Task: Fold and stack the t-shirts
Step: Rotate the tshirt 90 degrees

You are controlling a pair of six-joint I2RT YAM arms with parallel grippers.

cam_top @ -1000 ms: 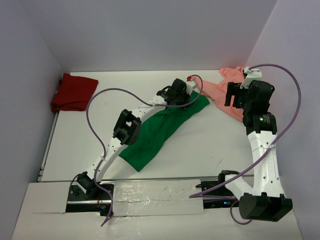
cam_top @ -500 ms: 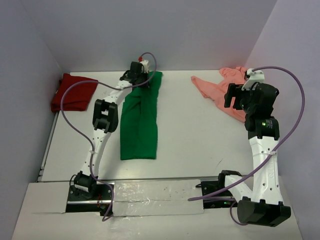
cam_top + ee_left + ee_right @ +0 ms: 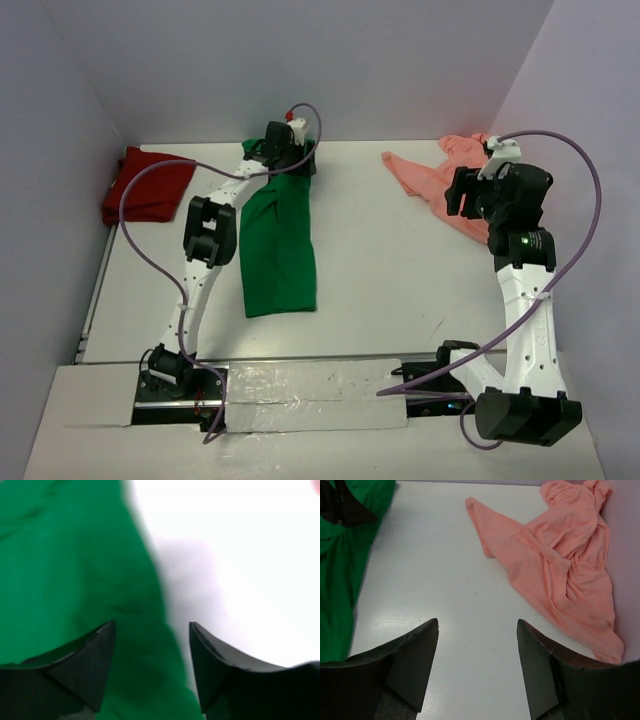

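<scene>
The bright green t-shirt [image 3: 278,250] lies as a long folded strip on the white table, running from the back towards the front. My left gripper [image 3: 284,152] hovers over its far end, open, with green cloth [image 3: 65,555] below the spread fingers [image 3: 90,660] and nothing pinched. The salmon-pink t-shirt [image 3: 440,180] lies crumpled at the back right. My right gripper [image 3: 458,192] is open above bare table just left of that pink cloth [image 3: 560,565]. The dark red t-shirt [image 3: 148,185] sits folded at the far left.
Purple walls [image 3: 330,70] close off the back and both sides of the table. Purple cables [image 3: 150,230] loop off each arm. The right wrist view also catches the green t-shirt [image 3: 340,580] and the left gripper [image 3: 342,507] at its left edge.
The left arm swung the green t-shirt from the table's middle over to the left, laid it out lengthwise, then opened its jaws and let go. The right arm barely moved.
</scene>
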